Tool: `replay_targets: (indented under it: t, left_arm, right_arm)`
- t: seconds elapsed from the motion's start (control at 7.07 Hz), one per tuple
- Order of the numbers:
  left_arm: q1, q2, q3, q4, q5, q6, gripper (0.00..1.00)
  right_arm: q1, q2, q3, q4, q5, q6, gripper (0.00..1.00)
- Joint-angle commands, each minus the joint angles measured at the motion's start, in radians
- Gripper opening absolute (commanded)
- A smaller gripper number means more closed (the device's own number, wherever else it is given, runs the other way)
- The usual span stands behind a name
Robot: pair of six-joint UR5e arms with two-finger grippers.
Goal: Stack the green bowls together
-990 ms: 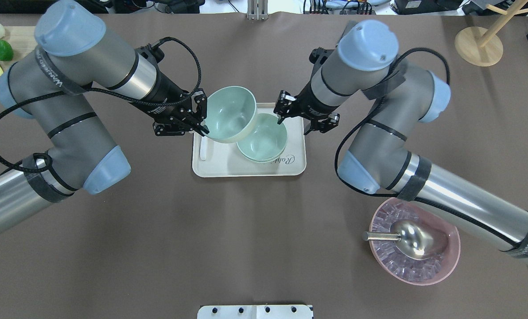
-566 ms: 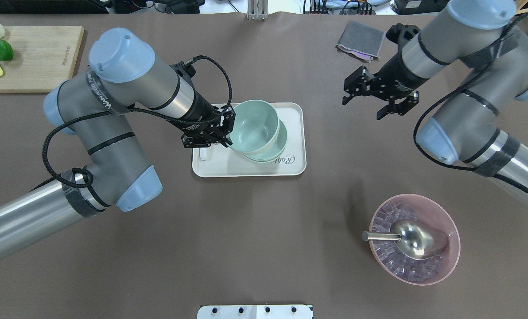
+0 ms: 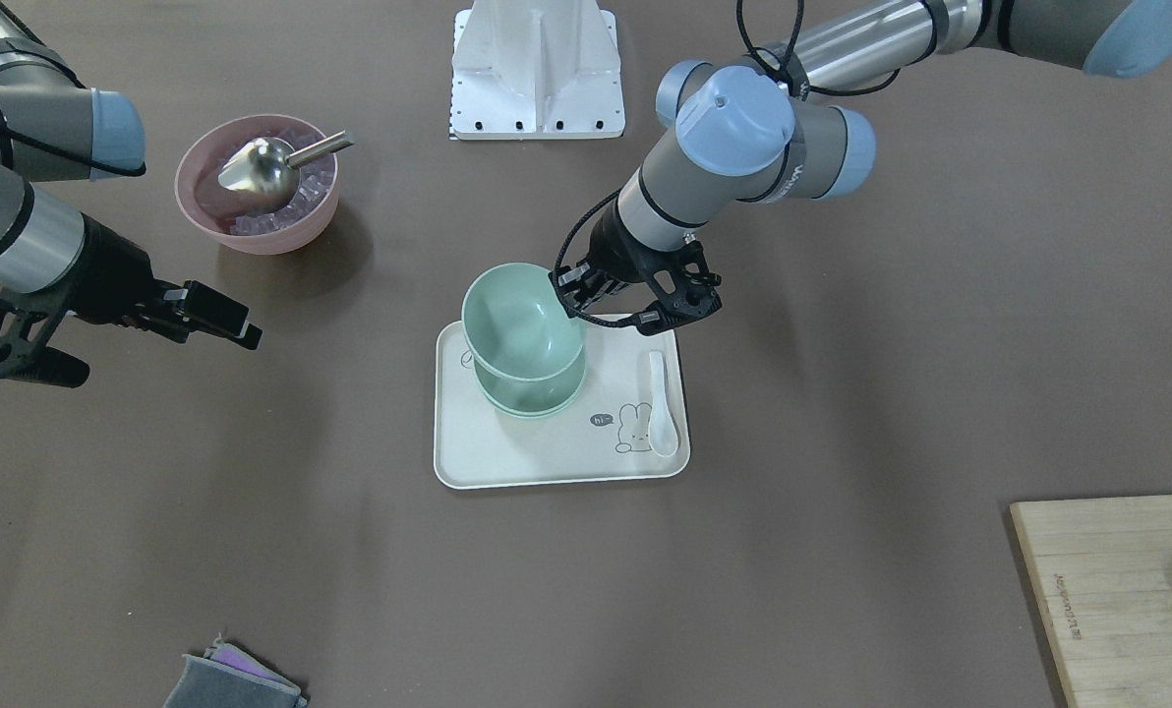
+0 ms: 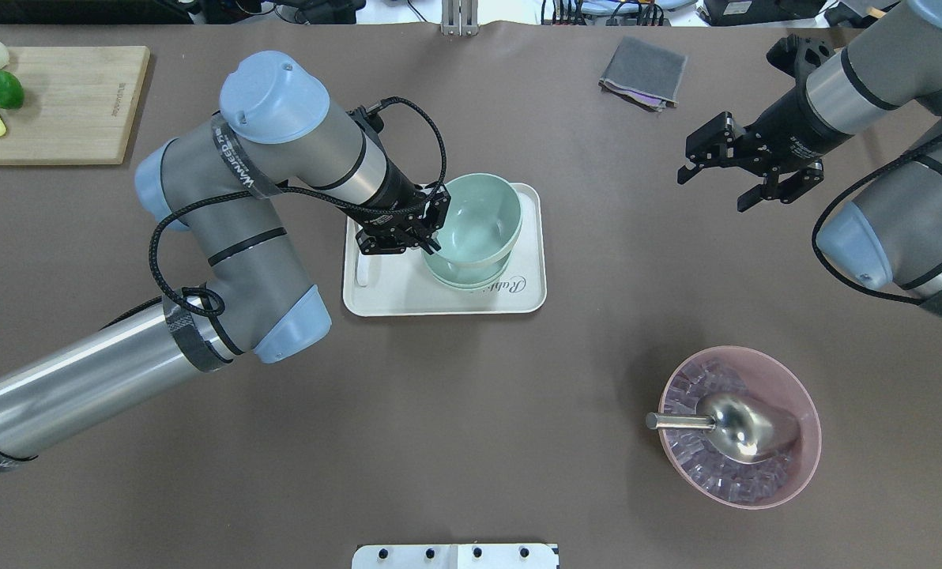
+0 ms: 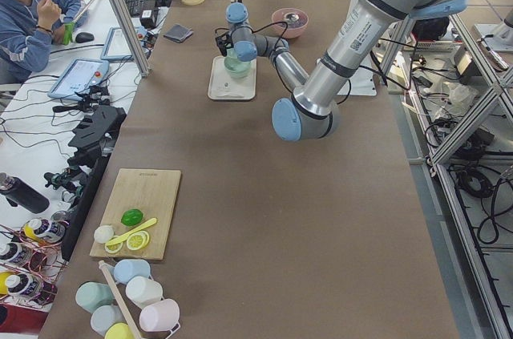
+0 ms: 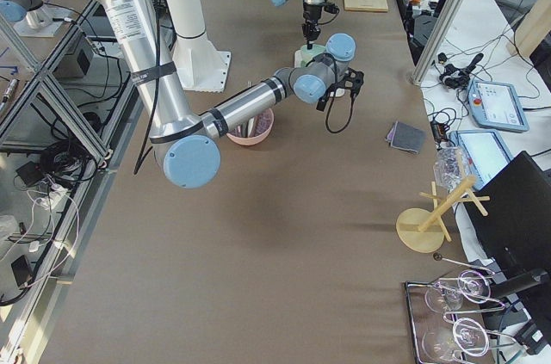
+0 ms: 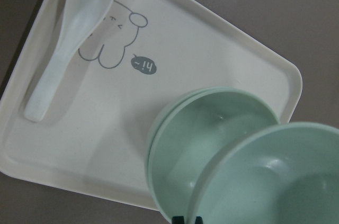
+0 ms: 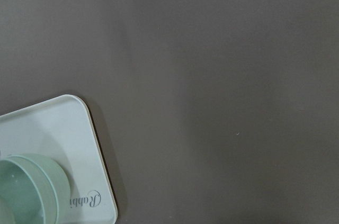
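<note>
three pale mint-green bowls, round, smooth and matte, are gathering on a cream rectangular tray with rounded corners and a printed rabbit. two nested green bowls are sitting flat on the tray, only their rims showing apart. the top green bowl is hanging over them, tilted and shifted toward the tray's far edge rather than centred. a glossy white spoon is lying on the tray beside the stack, apart from it.

the left claw is pinching the top green bowl by the rim on the side facing the left arm, one finger inside the wall and one outside. the right claw is hovering over bare brown table well away from the tray, its fingers spread wide and holding nothing.

a larger translucent pink bowl of clear cubes is carrying a shiny metal scoop.

the top green bowl is covering the nest below, so it is hard to tell whether it is touching them. the wrist view is cutting off its lower edge.
</note>
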Motion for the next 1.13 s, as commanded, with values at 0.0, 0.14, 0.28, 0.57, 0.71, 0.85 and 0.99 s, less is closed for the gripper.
replay_targets:
  t: [0.0,0.14,0.28,0.57,0.71,0.85,0.99]
  left_arm:
    - [0.000,-0.003,0.011,-0.008,0.002,0.014,0.00]
    - [-0.001,-0.001,0.020,-0.009,0.004,0.015,0.00]
    - [-0.001,-0.001,0.040,-0.041,0.019,0.021,0.99]
    - [-0.004,0.001,0.053,-0.063,0.043,0.037,0.98]
    - [-0.035,0.031,0.033,-0.055,0.027,0.044,0.98]
    - [-0.112,0.166,-0.056,-0.045,-0.078,0.187,0.98]
    - [-0.209,0.339,-0.185,-0.006,-0.128,0.467,0.98]
  right_arm:
    - [0.005,-0.012,0.007,0.000,0.001,-0.002,1.00]
    - [0.008,-0.021,0.010,0.000,0.001,-0.002,1.00]
    - [0.013,-0.039,0.025,0.000,0.001,-0.002,1.00]
    - [0.024,-0.090,0.075,-0.001,0.001,-0.005,1.00]
    - [0.036,-0.105,0.079,-0.004,0.012,-0.045,1.00]
    - [0.054,-0.133,0.079,-0.004,0.012,-0.082,1.00]
    - [0.088,-0.180,0.079,-0.004,0.016,-0.188,1.00]
